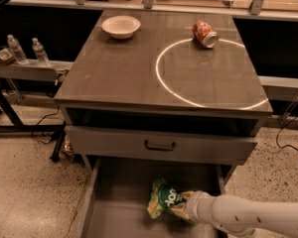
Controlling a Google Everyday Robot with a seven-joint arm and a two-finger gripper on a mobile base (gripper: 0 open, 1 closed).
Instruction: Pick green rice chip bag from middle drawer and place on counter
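On counter [114,83]: bowl [120,26] back-left, soda can [205,33] back-right, lying on far edge of ring [158,76]. Below counter front: closed drawer front [114,142]; under it, middle drawer [114,207] standing open toward camera. In drawer, right of centre: chip bag [163,200]. Against bag's right side: gripper [185,206], arm in from right. Left of counter: side shelf [30,69] with two water bottles [16,48]

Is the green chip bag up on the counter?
No, the green rice chip bag is in the open middle drawer, with the gripper against its right side.
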